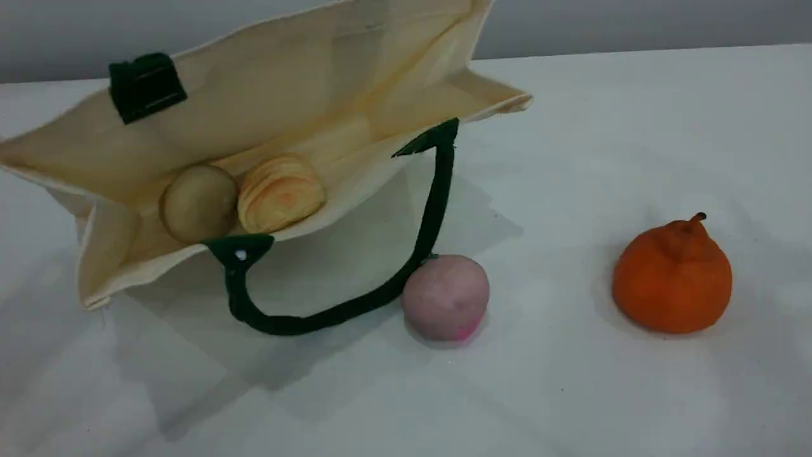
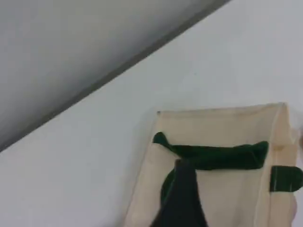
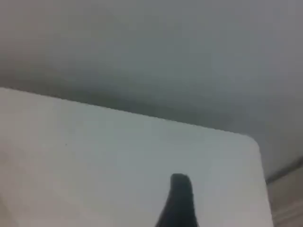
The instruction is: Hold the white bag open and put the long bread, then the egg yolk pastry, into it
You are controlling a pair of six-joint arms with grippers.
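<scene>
The white bag (image 1: 285, 95) stands upright at the left of the scene view, its mouth gaping toward the camera. Inside it rest the long bread (image 1: 281, 193), seen end-on with its swirl, and the egg yolk pastry (image 1: 198, 203) just to its left. One dark green handle (image 1: 431, 216) loops out onto the table. Neither gripper shows in the scene view. In the left wrist view one dark fingertip (image 2: 182, 198) hangs over the bag (image 2: 222, 189), close to its other green strap (image 2: 213, 156), and the second finger is hidden. The right fingertip (image 3: 180, 198) hangs over bare table with nothing by it.
A pink round ball (image 1: 446, 297) sits against the bag's front handle. A round orange fruit with a stem (image 1: 672, 279) stands at the right. The white table (image 1: 634, 393) meets a grey wall at the back, and its corner (image 3: 253, 142) shows in the right wrist view.
</scene>
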